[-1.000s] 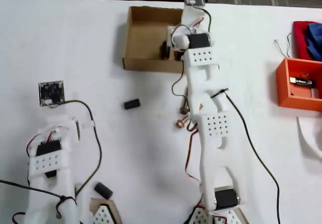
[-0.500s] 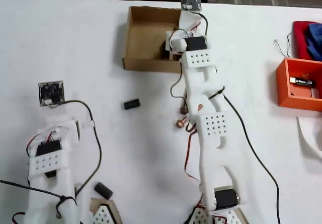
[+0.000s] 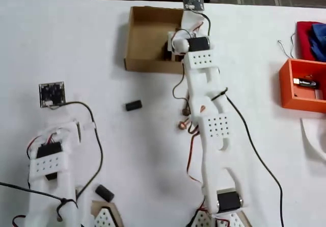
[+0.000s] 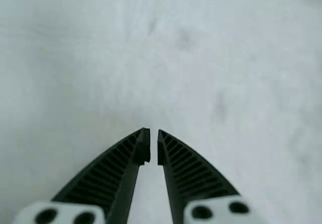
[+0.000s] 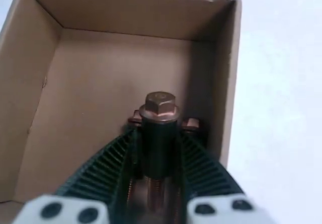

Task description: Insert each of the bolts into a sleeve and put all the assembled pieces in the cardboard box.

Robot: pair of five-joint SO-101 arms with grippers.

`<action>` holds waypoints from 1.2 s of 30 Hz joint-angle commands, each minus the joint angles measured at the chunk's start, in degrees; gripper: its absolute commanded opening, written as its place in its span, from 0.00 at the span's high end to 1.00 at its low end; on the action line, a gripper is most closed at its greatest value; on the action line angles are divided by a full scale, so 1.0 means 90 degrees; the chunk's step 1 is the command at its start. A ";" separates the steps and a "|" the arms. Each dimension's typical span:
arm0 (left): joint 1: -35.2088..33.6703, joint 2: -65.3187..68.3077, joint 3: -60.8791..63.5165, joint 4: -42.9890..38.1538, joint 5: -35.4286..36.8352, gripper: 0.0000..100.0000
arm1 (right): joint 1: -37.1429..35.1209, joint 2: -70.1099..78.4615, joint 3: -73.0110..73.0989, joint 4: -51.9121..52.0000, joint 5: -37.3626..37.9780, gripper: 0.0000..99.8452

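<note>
The bolt (image 5: 160, 104), seated in its sleeve (image 5: 158, 144), is gripped in my right pincer (image 5: 159, 133) over the inside of the box (image 5: 126, 12). My right arm has shifted slightly since a second ago and has been still for the last half second. My left pincer (image 4: 151, 144) is all but closed, empty, over the surface (image 4: 151, 43).

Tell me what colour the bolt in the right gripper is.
Copper-brown; the bolt shows best in the right wrist view.
</note>
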 commanded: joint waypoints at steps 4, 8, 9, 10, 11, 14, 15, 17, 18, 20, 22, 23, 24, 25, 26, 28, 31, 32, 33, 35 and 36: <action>-0.0010 -0.0049 -0.0015 -0.0107 -0.0029 0.94 | 0.0024 -0.0103 -0.0156 -0.0161 0.0039 0.98; -0.0010 -0.0049 -0.0015 -0.0107 -0.0029 0.94 | 0.0024 -0.0103 -0.0156 -0.0142 -0.0059 0.98; -0.0010 -0.0049 -0.0015 -0.0107 -0.0029 0.94 | 0.0024 -0.0103 -0.0156 -0.0142 -0.0107 0.98; -0.0010 -0.0049 -0.0015 -0.0107 -0.0029 0.94 | 0.0024 -0.0103 -0.0156 -0.0142 -0.0127 0.98; -0.0010 -0.0049 -0.0015 -0.0107 -0.0029 0.94 | 0.0015 -0.0103 -0.0147 -0.0122 -0.0127 0.98; -0.0010 -0.0049 -0.0015 -0.0107 -0.0029 0.94 | 0.0015 -0.0112 0.0000 -0.0093 -0.0137 0.98; -0.0010 -0.0049 -0.0015 -0.0107 -0.0029 0.94 | 0.0015 -0.0112 0.0049 -0.0093 -0.0137 0.98; -0.0010 -0.0049 -0.0015 -0.0107 -0.0029 0.94 | 0.0015 -0.0112 0.0107 -0.0083 -0.0137 0.98; -0.0010 -0.0049 -0.0015 -0.0107 -0.0029 0.94 | 0.0015 -0.0112 0.0156 -0.0083 -0.0137 0.98; -0.0010 -0.0049 -0.0015 -0.0107 -0.0029 0.94 | 0.0015 -0.0112 0.0186 -0.0083 -0.0137 0.98; -0.0010 -0.0049 -0.0015 -0.0107 -0.0029 0.94 | 0.0015 -0.0112 0.0186 -0.0093 -0.0137 0.98; -0.0010 -0.0049 -0.0015 -0.0107 -0.0029 0.94 | 0.0015 -0.0112 0.0186 -0.0093 -0.0127 0.98; -0.0010 -0.0049 -0.0015 -0.0107 -0.0029 0.94 | 0.0015 -0.0103 0.0186 -0.0093 -0.0127 0.98; -0.0010 -0.0049 -0.0015 -0.0107 -0.0029 0.94 | 0.0015 -0.0103 0.0195 -0.0093 -0.0127 0.98; -0.0010 -0.0049 -0.0015 -0.0107 -0.0029 0.94 | 0.0015 -0.0093 0.0195 -0.0093 -0.0127 0.98; -0.0010 -0.0049 -0.0015 -0.0107 -0.0029 0.94 | 0.0015 -0.0024 0.0215 -0.0093 -0.0117 0.98; -0.0010 -0.0049 -0.0015 -0.0107 -0.0029 0.94 | 0.0015 0.0083 0.0195 -0.0093 -0.0117 0.98; -0.0010 -0.0049 -0.0015 -0.0107 -0.0029 0.94 | 0.0015 0.0112 0.0195 -0.0093 -0.0117 0.98; -0.0010 -0.0049 -0.0015 -0.0107 -0.0029 0.94 | 0.0015 0.0122 0.0195 -0.0093 -0.0117 0.98; -0.0010 -0.0049 -0.0015 -0.0107 -0.0029 0.94 | 0.0015 0.0122 0.0195 -0.0093 -0.0107 0.98; -0.0010 -0.0049 -0.0015 -0.0107 -0.0029 0.94 | 0.0015 0.0122 0.0195 -0.0093 -0.0107 0.98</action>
